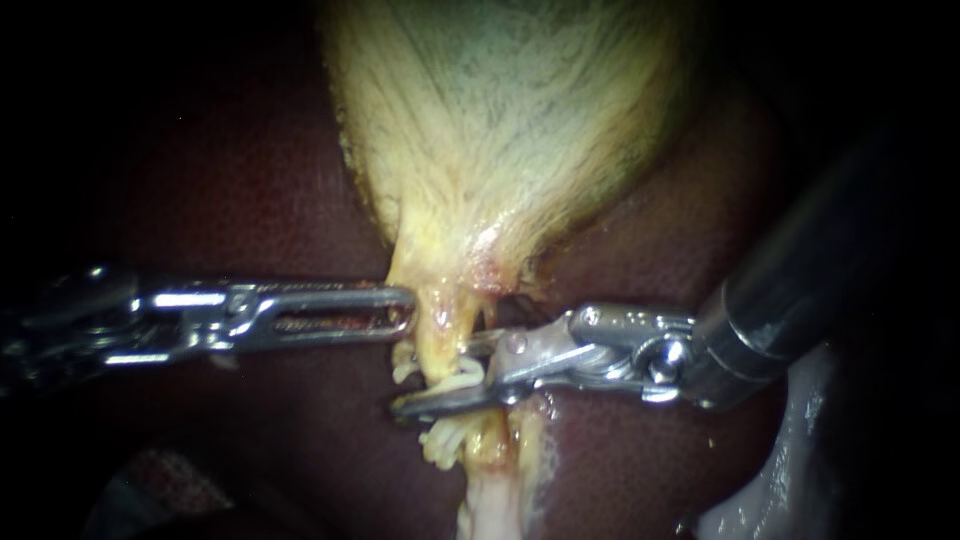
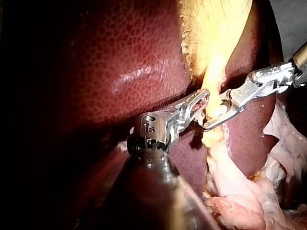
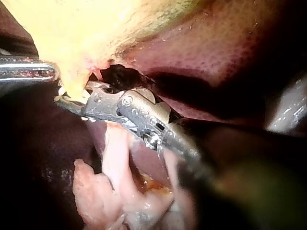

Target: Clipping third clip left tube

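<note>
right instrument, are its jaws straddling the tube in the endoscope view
Yes, the right instrument holds its jaws apart with the tube running between them, just below the gallbladder.

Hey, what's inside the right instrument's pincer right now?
The yellow tube below the gallbladder runs through the open pincer of the right instrument. Whether a clip sits inside cannot be seen, because the tissue covers the pincer's inner faces.
</note>
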Robot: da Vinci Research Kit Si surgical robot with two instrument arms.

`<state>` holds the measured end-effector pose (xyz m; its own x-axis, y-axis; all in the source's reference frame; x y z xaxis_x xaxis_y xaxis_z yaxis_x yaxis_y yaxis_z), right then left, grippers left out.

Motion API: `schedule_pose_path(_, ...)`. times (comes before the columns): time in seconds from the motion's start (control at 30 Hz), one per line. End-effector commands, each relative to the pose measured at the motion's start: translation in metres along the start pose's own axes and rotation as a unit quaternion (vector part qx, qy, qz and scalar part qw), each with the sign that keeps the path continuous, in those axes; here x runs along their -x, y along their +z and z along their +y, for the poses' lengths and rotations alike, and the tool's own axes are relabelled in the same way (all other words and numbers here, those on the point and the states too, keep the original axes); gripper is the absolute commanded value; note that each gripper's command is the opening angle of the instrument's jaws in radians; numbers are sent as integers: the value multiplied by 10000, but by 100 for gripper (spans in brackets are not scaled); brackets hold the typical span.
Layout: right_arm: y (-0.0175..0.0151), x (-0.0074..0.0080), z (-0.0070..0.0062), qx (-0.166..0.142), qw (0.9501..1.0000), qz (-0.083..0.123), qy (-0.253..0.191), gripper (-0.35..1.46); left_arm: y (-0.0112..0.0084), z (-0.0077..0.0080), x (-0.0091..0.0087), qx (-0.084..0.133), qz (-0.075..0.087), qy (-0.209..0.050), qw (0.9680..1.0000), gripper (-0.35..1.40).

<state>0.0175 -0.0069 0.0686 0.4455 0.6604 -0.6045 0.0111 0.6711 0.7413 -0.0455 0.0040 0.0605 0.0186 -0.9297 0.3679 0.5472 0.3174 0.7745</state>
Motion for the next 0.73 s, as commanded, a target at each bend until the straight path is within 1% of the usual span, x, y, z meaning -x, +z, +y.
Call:
schedule_pose_path(0.03,-1,0,0,2,10000,-40,-43,-19,0,0,0,1,0,-1,10000,-35)
schedule_pose_path(0.17,-2,0,1,46,9999,-73,-103,-29,0,0,0,1,0,-1,10000,-35)
schedule_pose_path(0.27,-2,0,1,46,9999,-73,-103,-31,0,0,0,1,0,-1,10000,-35)
schedule_pose_path(0.73,-2,2,1,45,9999,-75,-108,-31,1,0,0,3,-1,-1,10000,-35)
